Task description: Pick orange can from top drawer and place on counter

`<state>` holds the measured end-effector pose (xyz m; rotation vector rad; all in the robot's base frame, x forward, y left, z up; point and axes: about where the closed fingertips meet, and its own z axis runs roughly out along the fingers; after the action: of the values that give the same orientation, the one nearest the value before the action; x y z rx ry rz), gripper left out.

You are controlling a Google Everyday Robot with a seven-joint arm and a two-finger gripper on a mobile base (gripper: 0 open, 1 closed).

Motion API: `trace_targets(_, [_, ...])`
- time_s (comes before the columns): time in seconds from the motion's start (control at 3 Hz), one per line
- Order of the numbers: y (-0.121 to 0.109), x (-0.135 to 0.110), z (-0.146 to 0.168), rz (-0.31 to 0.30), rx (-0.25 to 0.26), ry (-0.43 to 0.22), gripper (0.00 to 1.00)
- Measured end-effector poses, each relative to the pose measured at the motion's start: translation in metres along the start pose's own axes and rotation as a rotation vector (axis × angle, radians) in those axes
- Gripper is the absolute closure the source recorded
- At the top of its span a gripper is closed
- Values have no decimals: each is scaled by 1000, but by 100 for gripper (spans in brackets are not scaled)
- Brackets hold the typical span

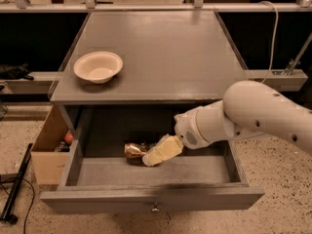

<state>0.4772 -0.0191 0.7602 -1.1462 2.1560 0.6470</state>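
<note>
The top drawer (146, 198) stands pulled open below the counter (161, 48). The orange can (132, 150), crushed and shiny, lies on its side near the middle of the drawer floor. My gripper (152, 158) is down inside the drawer, cream-coloured, right against the can's right end and covering part of it. The white arm reaches in from the right over the drawer's right side.
A cream-white bowl (98, 66) sits on the counter's left front part. A brown cardboard box (48, 152) with small items stands on the floor left of the drawer. A black stand (14, 189) lies at the lower left. A rail runs behind the counter.
</note>
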Motion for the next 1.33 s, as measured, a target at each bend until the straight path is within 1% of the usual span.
trace_targets(0.33, [-1, -2, 3, -1, 3, -3, 0])
trace_targets(0.67, [3, 0, 6, 35, 21, -66, 0])
trace_targets(1.0, [15, 5, 32, 81, -12, -114, 0])
trace_targets(1.33, [15, 8, 52, 102, -5, -155, 0])
